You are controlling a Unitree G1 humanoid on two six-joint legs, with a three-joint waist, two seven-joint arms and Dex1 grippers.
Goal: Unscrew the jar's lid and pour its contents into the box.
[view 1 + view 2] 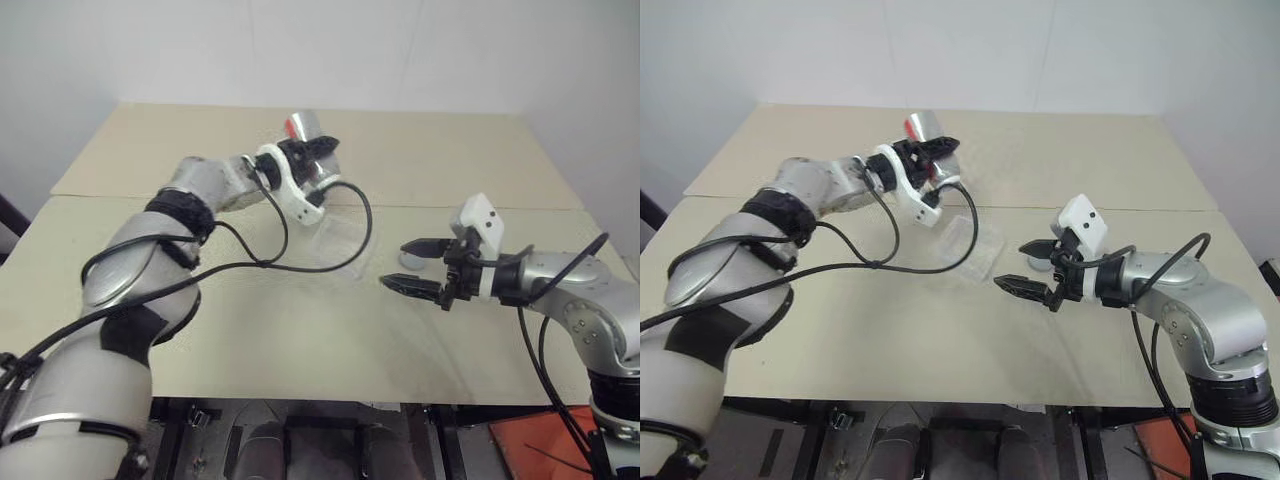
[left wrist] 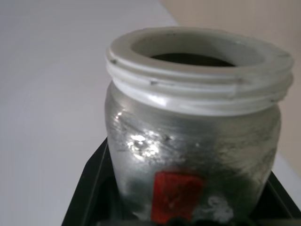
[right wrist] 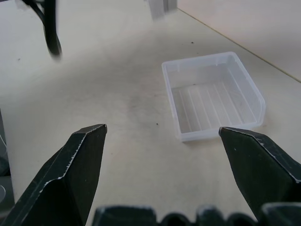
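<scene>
Right gripper (image 1: 413,265) is held low over the near worktop (image 1: 300,340), fingers spread wide, nothing gripped, pointing toward the box (image 3: 214,96). The lid (image 1: 410,260) is seen on the worktop just beside its fingers. The clear box is set mid-worktop, between both arms. Farther back, left gripper (image 1: 315,150) is raised, arm bent, clamped on the jar (image 2: 193,141), jar mouth uncapped.

The jar (image 2: 193,141) sits clamped between the left gripper's black fingers (image 2: 91,188), its white threaded neck bare and its mouth open, with no lid on it. A red patch of label faces the camera (low on the clear, scuffed wall). Behind lies a pale surface.
</scene>
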